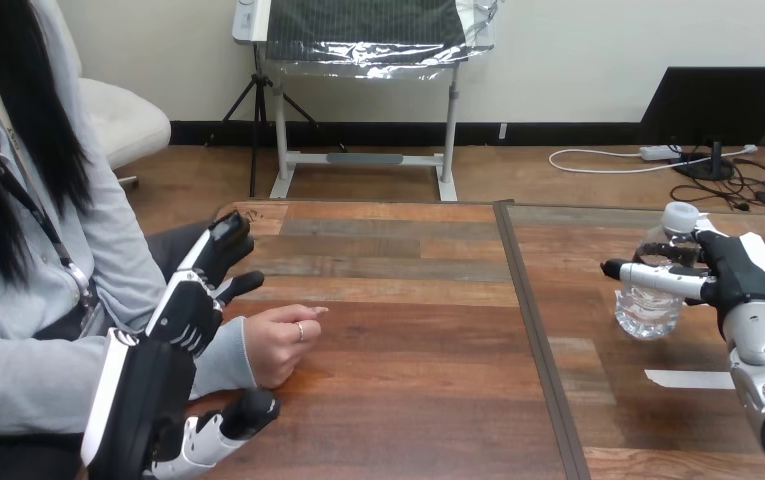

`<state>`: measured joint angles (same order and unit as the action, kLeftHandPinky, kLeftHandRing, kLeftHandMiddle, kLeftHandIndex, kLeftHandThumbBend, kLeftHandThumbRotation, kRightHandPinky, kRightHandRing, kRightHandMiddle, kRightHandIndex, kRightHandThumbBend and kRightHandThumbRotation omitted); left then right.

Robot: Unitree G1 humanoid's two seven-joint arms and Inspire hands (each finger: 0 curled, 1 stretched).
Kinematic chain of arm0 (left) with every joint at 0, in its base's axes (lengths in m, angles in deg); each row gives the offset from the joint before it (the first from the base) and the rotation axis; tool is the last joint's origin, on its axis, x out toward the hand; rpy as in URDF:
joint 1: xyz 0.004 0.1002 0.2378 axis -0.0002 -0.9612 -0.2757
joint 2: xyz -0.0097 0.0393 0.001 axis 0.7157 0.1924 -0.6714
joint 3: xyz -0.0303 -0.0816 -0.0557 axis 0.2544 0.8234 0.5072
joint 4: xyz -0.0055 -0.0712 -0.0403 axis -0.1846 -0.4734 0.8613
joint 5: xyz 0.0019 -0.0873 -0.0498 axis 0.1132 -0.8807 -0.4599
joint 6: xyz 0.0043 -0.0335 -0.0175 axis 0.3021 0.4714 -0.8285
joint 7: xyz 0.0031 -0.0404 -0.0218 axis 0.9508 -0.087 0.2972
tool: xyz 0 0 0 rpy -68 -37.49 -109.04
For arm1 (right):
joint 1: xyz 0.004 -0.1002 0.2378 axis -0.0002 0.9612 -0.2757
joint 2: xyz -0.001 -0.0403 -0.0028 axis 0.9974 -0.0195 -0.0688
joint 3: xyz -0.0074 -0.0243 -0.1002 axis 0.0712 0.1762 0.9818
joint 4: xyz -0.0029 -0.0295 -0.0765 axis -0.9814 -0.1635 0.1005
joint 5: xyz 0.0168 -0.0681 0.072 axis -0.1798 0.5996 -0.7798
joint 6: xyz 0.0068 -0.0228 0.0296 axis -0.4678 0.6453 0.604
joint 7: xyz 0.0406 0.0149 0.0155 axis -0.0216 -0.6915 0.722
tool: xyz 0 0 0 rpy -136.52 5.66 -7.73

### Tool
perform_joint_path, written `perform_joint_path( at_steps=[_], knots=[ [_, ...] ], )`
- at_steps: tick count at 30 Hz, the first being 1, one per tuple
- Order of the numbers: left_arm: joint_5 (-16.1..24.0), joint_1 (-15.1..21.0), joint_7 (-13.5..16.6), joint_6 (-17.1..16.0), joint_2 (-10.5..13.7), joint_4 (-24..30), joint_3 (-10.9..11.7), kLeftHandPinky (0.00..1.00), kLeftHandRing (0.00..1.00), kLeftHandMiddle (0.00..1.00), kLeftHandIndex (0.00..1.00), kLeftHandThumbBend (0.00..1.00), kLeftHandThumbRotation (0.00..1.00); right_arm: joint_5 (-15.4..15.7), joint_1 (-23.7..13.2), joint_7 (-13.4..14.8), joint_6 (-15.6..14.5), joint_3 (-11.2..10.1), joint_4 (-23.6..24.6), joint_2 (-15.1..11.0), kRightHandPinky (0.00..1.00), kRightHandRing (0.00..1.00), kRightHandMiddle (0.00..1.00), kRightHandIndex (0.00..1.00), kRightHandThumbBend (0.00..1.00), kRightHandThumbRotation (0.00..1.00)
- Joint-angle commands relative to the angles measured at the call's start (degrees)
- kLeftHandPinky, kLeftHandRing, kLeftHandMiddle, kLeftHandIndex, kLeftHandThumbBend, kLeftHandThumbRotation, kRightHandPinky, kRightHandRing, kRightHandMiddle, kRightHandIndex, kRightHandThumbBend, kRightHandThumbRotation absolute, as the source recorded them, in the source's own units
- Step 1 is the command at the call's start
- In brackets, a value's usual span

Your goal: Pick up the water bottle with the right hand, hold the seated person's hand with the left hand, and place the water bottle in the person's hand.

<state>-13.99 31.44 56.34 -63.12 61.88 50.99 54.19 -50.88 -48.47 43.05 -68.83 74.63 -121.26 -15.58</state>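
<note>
Reaching for water bottle (650,305) near tabletop (408,330) right edge: right hand (743,285) fingers still open round it, lift unclear. Left hand (190,310) fingers straight, beside person's hand (280,345) at left edge, no clasp. Hold and handover pending.

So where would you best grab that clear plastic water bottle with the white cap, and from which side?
Around its middle, from the right side. The clear plastic water bottle stands upright, round and slim enough to wrap; the robot's right hand is there, one finger across its front.
</note>
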Motion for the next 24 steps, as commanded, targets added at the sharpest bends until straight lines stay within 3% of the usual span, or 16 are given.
perform_joint_path(
  at_steps=[1, 8, 13, 18, 24],
  knots=[
    [-1.8, 1.7, -0.5, -0.6, 0.6, 3.1, 0.0, 0.82, 0.91, 0.92, 0.90, 1.00, 0.72, -0.1, -1.3, 1.8, 1.1, -0.3, 0.7, 1.5, 0.71, 0.77, 0.80, 0.81, 0.88, 0.14],
    [-1.8, 1.6, -0.9, -1.1, 0.7, 3.0, 0.4, 0.82, 0.91, 0.92, 0.90, 1.00, 0.71, -1.7, -1.1, 3.8, 1.7, -1.9, 0.8, 2.2, 0.58, 0.68, 0.73, 0.74, 0.89, 0.02],
    [-2.4, 1.5, -1.4, -1.6, 0.6, 2.7, 0.3, 0.82, 0.91, 0.92, 0.90, 1.00, 0.71, -1.7, -1.1, 6.1, 1.6, -2.0, 0.9, 2.6, 0.52, 0.61, 0.68, 0.68, 0.89, 0.01],
    [-2.1, 1.3, -1.3, -1.8, 0.5, 2.7, 0.7, 0.81, 0.91, 0.92, 0.90, 1.00, 0.71, -1.7, -1.1, 7.5, 1.5, -1.9, 0.9, 2.9, 0.50, 0.56, 0.61, 0.62, 0.89, 0.00],
    [-1.8, 0.9, -1.2, -1.4, 0.4, 3.2, 0.8, 0.81, 0.90, 0.92, 0.90, 1.00, 0.71, -1.2, -1.0, 9.7, 1.4, -1.4, 0.9, 3.3, 0.52, 0.57, 0.58, 0.57, 0.89, 0.00]
  ],
)
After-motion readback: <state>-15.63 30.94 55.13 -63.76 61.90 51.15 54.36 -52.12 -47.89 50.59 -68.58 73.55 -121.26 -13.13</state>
